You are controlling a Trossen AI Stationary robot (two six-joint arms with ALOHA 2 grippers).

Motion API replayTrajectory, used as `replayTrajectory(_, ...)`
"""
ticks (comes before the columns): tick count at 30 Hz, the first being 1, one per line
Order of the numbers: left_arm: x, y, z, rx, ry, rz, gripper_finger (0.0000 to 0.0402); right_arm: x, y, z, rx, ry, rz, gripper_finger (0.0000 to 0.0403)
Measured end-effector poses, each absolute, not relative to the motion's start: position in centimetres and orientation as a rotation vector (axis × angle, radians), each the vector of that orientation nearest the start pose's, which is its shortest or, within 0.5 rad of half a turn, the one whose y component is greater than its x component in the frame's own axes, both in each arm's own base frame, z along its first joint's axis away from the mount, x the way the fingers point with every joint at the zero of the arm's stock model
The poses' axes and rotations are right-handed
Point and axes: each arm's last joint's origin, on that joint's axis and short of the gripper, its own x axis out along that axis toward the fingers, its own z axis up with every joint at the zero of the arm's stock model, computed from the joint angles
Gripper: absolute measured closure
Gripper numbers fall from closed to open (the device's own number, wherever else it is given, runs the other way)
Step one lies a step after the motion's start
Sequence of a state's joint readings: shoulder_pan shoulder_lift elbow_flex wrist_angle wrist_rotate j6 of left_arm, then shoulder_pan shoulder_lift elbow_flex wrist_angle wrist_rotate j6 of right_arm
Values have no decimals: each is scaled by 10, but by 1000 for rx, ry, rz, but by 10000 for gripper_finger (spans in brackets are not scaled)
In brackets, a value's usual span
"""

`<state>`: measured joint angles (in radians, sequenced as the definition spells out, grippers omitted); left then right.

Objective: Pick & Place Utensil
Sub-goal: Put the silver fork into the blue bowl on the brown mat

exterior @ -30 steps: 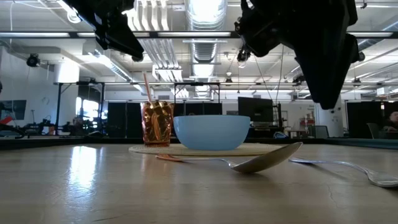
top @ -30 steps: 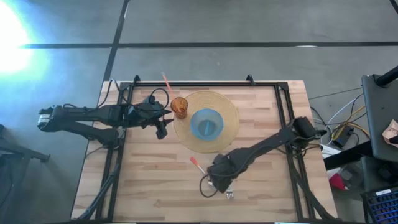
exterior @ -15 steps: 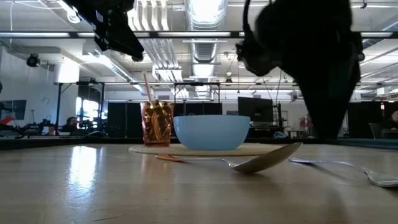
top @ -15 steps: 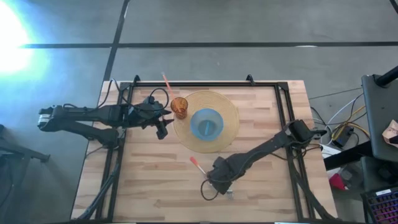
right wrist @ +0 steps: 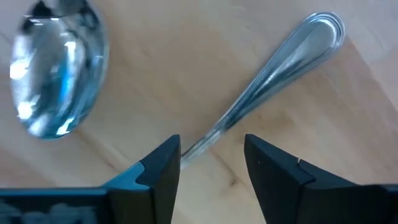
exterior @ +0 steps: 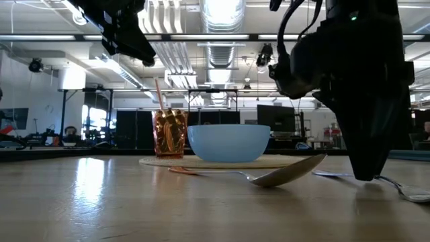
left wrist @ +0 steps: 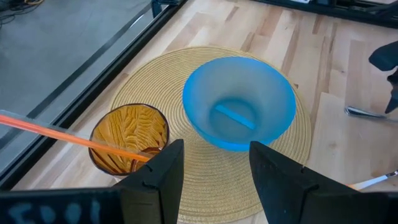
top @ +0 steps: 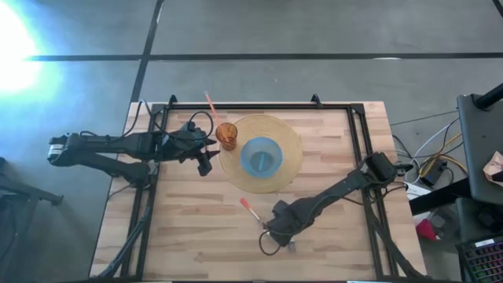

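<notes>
A silver fork (right wrist: 273, 71) lies flat on the wooden table near its near edge; its head shows in the low view (exterior: 406, 193). My right gripper (right wrist: 211, 155) is open and low over it, one finger on each side of the fork's thin neck, without touching. Beside it lies a spoon (exterior: 285, 173) with an orange handle (top: 250, 208) and a shiny bowl (right wrist: 53, 81). My left gripper (left wrist: 211, 177) hangs open above the left side of the woven placemat (top: 289, 141), beside the amber cup (top: 227, 135).
A blue bowl (top: 261, 156) stands on the round placemat at the table's middle. The amber cup holds an orange straw (left wrist: 56, 132). A black frame (top: 357, 134) runs along the table's edges. Bare wood lies left of the spoon.
My right gripper has come almost straight down from above the spoon and fork, until its fingers stand at table height around the fork's neck. The spoon, fork and left arm have kept still.
</notes>
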<state>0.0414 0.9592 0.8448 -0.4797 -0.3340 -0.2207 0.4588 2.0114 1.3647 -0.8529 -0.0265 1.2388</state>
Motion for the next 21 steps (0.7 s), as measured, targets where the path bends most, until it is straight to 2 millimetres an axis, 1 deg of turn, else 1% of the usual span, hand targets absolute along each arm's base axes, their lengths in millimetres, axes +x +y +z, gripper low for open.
replayTrajectory(5,197,18,298,-125,548,427,227,326,162,137,655,1460,-559,243)
replayTrajectory(8,197,18,296,-124,552,428,227,322,159,131,643,1470,-568,259)
replayTrajectory(11,196,18,291,-121,569,429,227,320,158,129,634,1478,-570,284)
replayTrajectory(17,195,18,277,-124,610,435,227,318,157,128,593,1500,-550,347)
replayTrajectory(21,194,18,271,-127,627,438,227,318,157,127,565,1516,-524,380)
